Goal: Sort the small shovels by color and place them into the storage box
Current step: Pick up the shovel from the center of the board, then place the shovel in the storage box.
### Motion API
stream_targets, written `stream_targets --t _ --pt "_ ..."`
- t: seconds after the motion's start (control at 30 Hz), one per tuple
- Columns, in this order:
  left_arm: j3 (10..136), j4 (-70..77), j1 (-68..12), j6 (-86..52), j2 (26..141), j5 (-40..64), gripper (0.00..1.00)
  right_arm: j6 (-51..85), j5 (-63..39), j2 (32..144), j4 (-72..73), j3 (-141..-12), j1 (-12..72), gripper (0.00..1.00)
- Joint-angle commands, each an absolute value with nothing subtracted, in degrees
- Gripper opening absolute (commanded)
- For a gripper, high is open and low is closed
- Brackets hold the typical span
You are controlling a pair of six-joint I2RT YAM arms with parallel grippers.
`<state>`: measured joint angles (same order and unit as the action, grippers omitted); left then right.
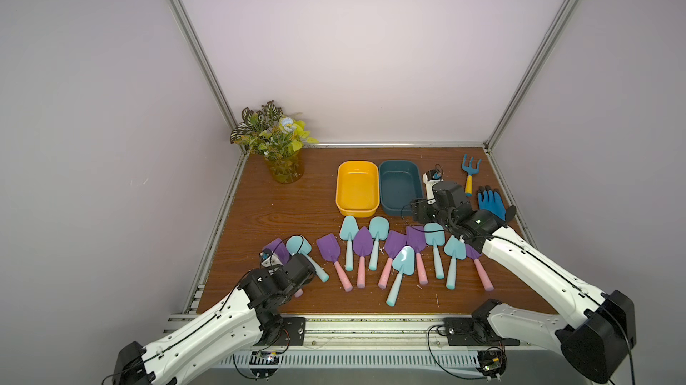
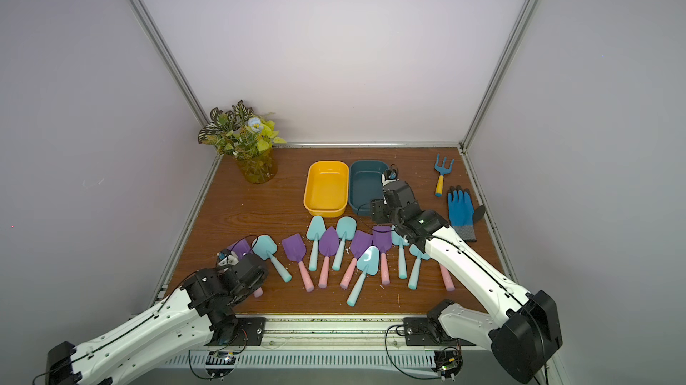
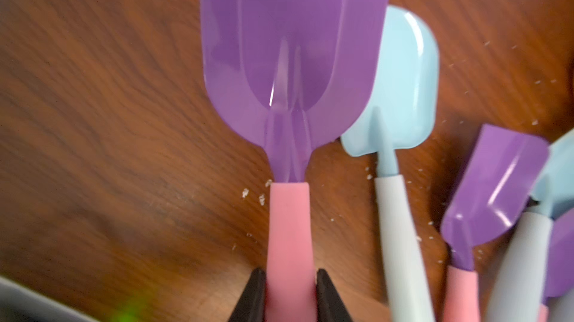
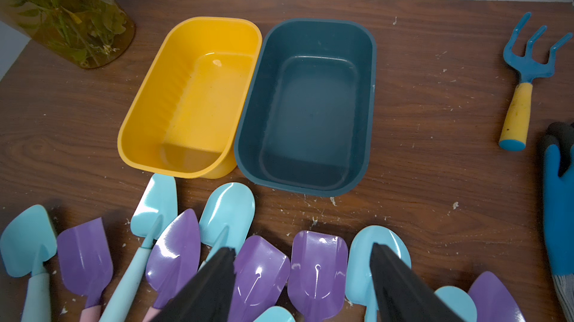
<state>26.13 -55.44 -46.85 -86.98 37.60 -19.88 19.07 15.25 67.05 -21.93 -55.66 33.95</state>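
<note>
My left fingers are closed down tight on the pink handle of a purple shovel, one finger on each side of the handle. Its blade partly overlaps the rounded blade of a light-blue shovel just beside it. I cannot tell whether the held shovel is clear of the surface. In both top views this pair sits at the left end of the row, with the purple blade poking out from under my left wrist.

My right fingers stand wide apart and hold nothing. They hang over the middle of the shovel row, with two purple blades showing in the gap between them. One finger crosses a light-blue blade. Whether it touches I cannot tell.

The rest of the small shovels lie in a loose, overlapping row on the surface, purple with pink handles mixed with light blue with aqua handles. They are just in front of the two storage boxes. The yellow box and the dark teal box sit touching side by side, both with bare bottoms.

A blue rake with a yellow handle and a blue glove lie beyond my right arm. A potted plant stands in the far left corner. White crumbs dot the wood.
</note>
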Motion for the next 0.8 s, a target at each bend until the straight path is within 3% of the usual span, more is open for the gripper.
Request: stream_targets --t 0.0,0.13,0.23,0.57,0.77 --pt "31.0 -61.0 -47.3 -86.4 38.9 -26.9 0.1 18.0 16.1 67.8 -19.8 -55.8 33.9 0.75" --pt "36.1 -62.5 -47.1 -84.0 40.7 -30.3 0.09 17.8 15.5 68.7 -19.5 -56.3 34.0 0.75" --pt "42.2 -62.5 -46.4 -78.4 44.6 -32.8 0.01 17.5 15.2 68.9 -19.4 -56.8 34.0 0.75" --pt "68.7 -61.3 -46.3 -58.1 68.6 -41.2 0.0 17.2 16.2 67.7 -20.5 -56.1 34.0 0.75" --pt "79.9 -53.2 -46.3 -44.5 81.0 -37.6 0.0 16.2 16.9 68.4 -22.2 -57.7 33.8 0.75"
